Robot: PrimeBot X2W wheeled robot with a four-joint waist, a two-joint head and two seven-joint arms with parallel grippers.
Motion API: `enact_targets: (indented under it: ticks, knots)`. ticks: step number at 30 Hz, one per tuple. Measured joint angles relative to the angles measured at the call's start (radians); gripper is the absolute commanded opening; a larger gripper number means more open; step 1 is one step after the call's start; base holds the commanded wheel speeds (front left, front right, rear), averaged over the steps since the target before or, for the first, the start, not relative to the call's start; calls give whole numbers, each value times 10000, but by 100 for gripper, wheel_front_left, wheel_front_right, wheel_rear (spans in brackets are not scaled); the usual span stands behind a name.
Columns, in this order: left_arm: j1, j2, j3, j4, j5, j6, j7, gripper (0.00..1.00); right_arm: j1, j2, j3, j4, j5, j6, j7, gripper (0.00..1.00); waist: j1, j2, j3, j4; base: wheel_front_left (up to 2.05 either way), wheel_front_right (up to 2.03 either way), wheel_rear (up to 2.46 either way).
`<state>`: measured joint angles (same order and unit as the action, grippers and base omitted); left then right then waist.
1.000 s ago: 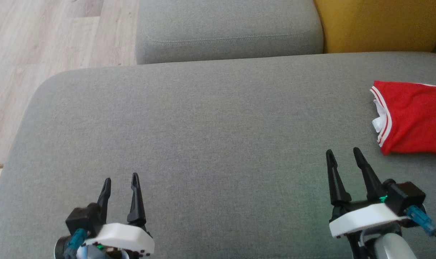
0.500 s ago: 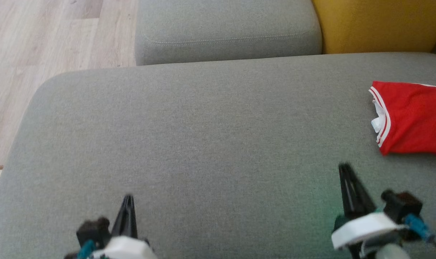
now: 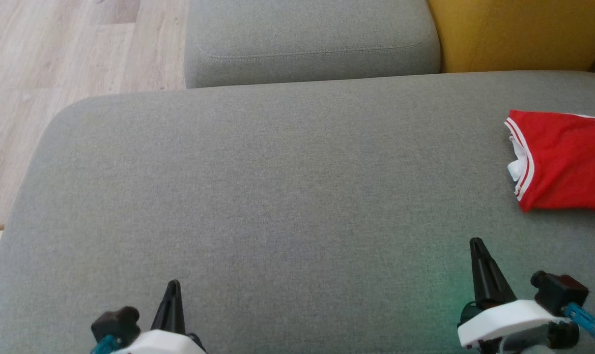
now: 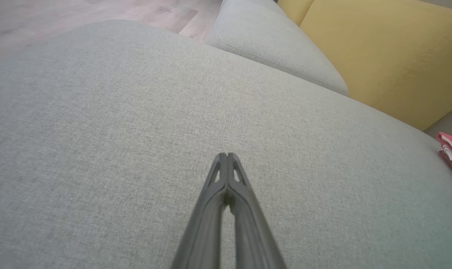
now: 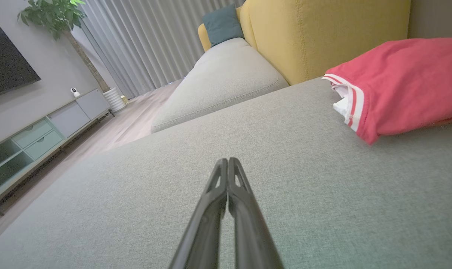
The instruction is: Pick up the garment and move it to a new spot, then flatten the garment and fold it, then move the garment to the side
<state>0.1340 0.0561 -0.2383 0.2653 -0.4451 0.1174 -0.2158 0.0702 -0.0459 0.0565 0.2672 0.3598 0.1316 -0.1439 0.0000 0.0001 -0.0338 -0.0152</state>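
Far right, the red garment (image 3: pixel 565 164), folded, with its white-striped hem facing the middle of the seat, lies on the grey sofa cushion (image 3: pixel 277 196) near the yellow backrest (image 3: pixel 518 34). The right gripper (image 3: pixel 476 243) sits near it, lower and to its left, not touching; its fingers are pressed together on nothing. From the right wrist, the red garment (image 5: pixel 405 82) lies ahead and to the right of the fingertips. The left gripper (image 3: pixel 173 284), likewise pressed together and empty, hovers well apart from it over bare cushion.
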Motion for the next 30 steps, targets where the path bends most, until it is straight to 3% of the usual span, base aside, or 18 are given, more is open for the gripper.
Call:
enact_targets:
  ticks: [30]
  knots:
    - [-443, 33, 633, 31, -3241, -646, 704, 0, -241, -15, -334, 8, 3440, 0, 522, 0, 0, 0, 99, 41, 0, 0, 0]
